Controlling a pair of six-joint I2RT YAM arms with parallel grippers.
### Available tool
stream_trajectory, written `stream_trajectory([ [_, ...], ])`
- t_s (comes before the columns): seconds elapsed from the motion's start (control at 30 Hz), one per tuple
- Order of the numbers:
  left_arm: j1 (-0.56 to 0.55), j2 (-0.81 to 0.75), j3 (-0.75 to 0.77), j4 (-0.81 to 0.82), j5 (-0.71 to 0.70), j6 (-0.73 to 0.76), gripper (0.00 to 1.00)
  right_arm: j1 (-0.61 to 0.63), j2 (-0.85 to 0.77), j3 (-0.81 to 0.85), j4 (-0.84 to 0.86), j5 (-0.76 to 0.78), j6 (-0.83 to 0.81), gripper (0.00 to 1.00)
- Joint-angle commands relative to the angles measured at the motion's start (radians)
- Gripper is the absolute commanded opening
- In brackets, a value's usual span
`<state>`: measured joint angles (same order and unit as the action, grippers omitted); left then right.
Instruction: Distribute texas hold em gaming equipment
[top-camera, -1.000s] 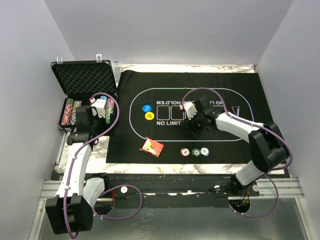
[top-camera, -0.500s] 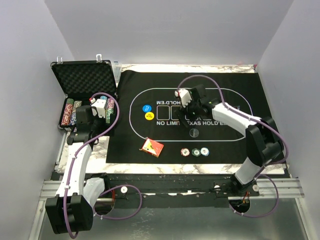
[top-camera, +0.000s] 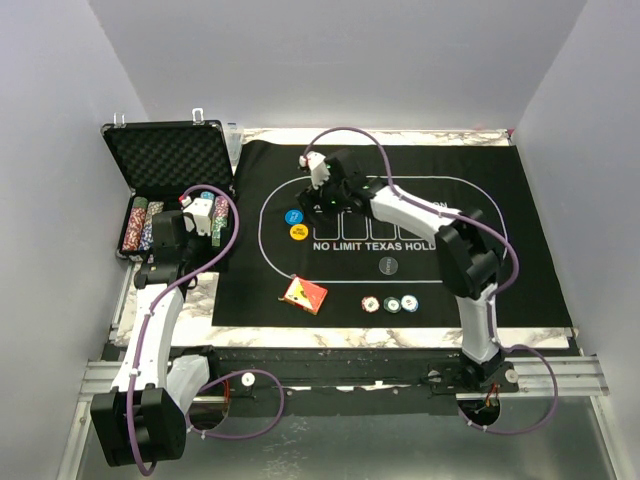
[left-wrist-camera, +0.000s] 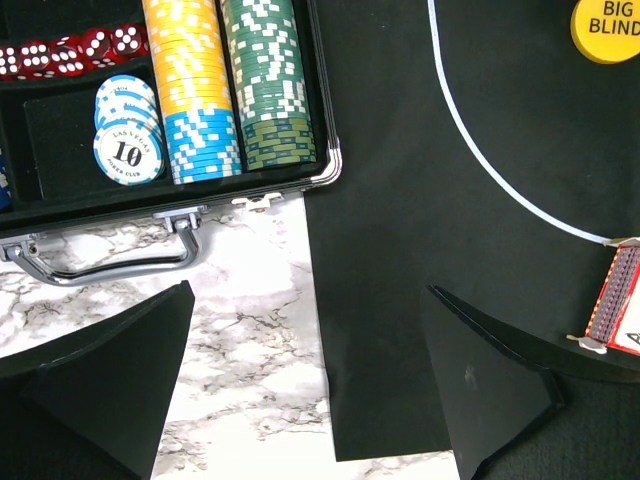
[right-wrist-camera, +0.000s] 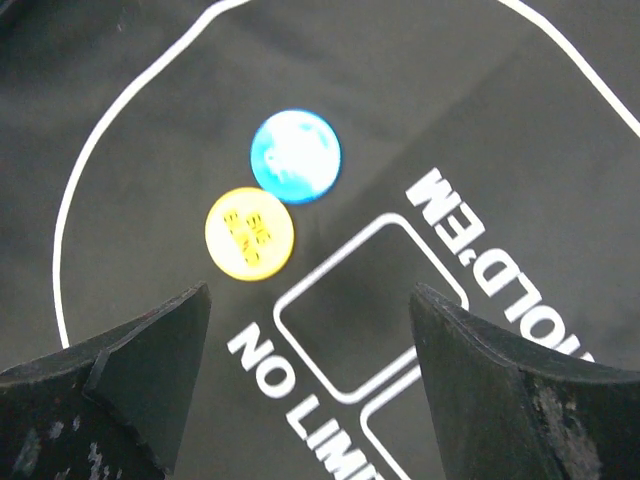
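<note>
Two pincers, both spread, nothing between fingers. By case: left pincer (left-wrist-camera: 310, 300) hangs over marble worktop (left-wrist-camera: 240, 330) at mat edge, just beside open case (top-camera: 165, 155) (chip stacks (left-wrist-camera: 205, 100) and red dice (left-wrist-camera: 70, 50) inside). Farther out: right pincer (right-wrist-camera: 310, 300) hovers over mat (right-wrist-camera: 150, 80), near blue disc (right-wrist-camera: 295, 156) and yellow disc (right-wrist-camera: 249, 233), the two just beside each other. Nearer arm bases, on mat: black disc (top-camera: 390, 266), card box (top-camera: 305, 294), three striped chips (top-camera: 391, 304) in row.
</note>
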<state>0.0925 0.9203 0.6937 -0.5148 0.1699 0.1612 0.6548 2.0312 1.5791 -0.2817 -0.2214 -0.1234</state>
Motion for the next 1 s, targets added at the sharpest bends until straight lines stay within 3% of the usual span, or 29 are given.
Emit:
stream_trajectory([
  [0.0, 0.006, 0.007, 0.022, 0.001, 0.011, 0.001, 0.98, 0.036, 0.116, 0.129, 0.041, 0.052, 0.054, 0.83],
  [0.37, 0.007, 0.017, 0.023, 0.003, 0.014, 0.001, 0.98, 0.083, 0.299, 0.277, 0.064, 0.088, 0.054, 0.73],
  [0.97, 0.006, 0.022, 0.023, 0.003, 0.014, 0.001, 0.98, 0.094, 0.407, 0.330, 0.076, 0.116, 0.031, 0.62],
])
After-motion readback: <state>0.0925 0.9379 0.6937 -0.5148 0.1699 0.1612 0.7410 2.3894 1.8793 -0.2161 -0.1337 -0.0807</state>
